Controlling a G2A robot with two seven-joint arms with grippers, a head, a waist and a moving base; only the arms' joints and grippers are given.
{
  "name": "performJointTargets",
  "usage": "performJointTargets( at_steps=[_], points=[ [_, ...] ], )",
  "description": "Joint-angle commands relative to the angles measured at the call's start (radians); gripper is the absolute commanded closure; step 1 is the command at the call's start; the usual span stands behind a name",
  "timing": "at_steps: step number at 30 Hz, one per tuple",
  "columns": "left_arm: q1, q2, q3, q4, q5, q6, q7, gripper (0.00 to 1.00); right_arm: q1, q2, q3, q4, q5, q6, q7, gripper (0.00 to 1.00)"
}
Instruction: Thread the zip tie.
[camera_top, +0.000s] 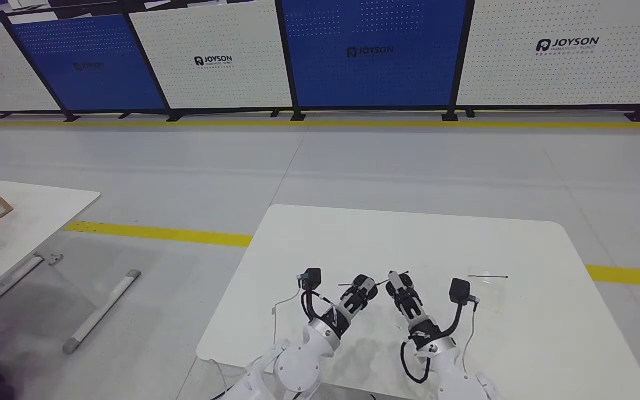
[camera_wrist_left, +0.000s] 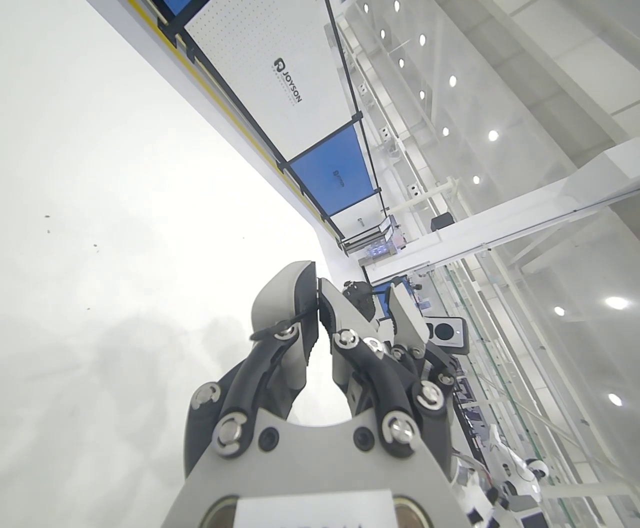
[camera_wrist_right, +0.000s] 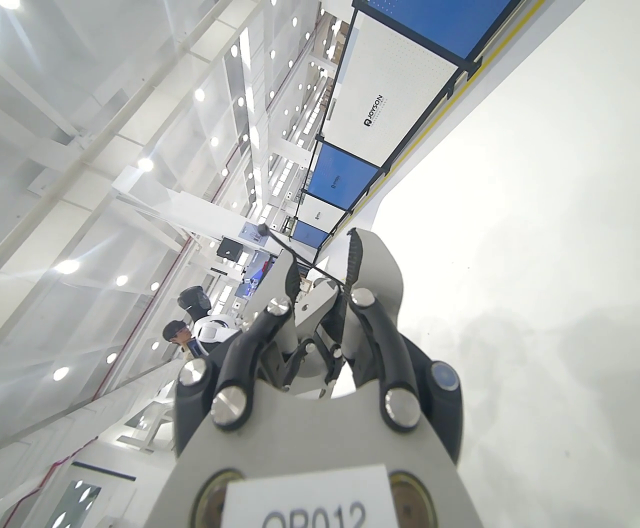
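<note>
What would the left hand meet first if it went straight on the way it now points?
Probably the right hand, which sits just ahead of the left hand and slightly to one side; depth is hard to judge.

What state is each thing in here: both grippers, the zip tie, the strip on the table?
Left gripper: fingers shut on the zip tie.
Right gripper: fingers open, zip tie crossing the gap between them.
Zip tie: held above the table, no loop visible.
Thin strip: lying flat on the table, untouched.
</note>
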Motion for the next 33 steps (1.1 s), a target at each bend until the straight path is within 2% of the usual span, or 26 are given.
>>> performJointTargets(
  at_steps=[1,6,8,17,27,30,31,32,33],
  points=[
    [-0.001,0.000,0.002,0.003,0.002,0.002,-0.001,1.00,0.000,0.000,0.000,-0.001,-0.003,0.002,0.000,0.77],
    [-0.004,-0.001,0.004,0.006,0.005,0.004,-0.003,1.00,0.000,-0.002,-0.002,0.001,-0.008,0.005,-0.006,0.83],
    [-0.004,-0.002,0.003,0.006,0.005,0.004,-0.002,1.00,0.000,-0.003,-0.002,0.001,-0.009,0.005,-0.009,1.00],
    [0.000,-0.003,-0.001,0.002,-0.004,-0.005,0.004,1.00,-0.003,-0.004,0.000,0.004,-0.008,-0.002,-0.012,1.00],
    [0.016,0.001,-0.004,-0.015,0.012,-0.035,-0.015,1.00,0.002,-0.007,-0.007,0.006,-0.017,0.009,0.007,1.00],
    [0.017,0.001,-0.007,-0.015,0.014,-0.028,-0.014,1.00,0.003,-0.007,-0.004,0.007,-0.009,0.007,0.015,1.00],
    [0.015,0.001,-0.007,-0.013,0.012,-0.023,-0.013,1.00,0.002,-0.007,-0.003,0.006,-0.005,0.003,0.018,0.63],
    [0.012,0.000,-0.007,-0.011,0.010,-0.018,-0.012,1.00,0.001,-0.006,0.000,0.006,-0.002,-0.004,0.020,0.39],
    [0.010,-0.001,-0.007,-0.008,0.009,-0.015,-0.011,1.00,-0.001,-0.006,0.002,0.005,-0.003,-0.009,0.020,0.08]
  ],
)
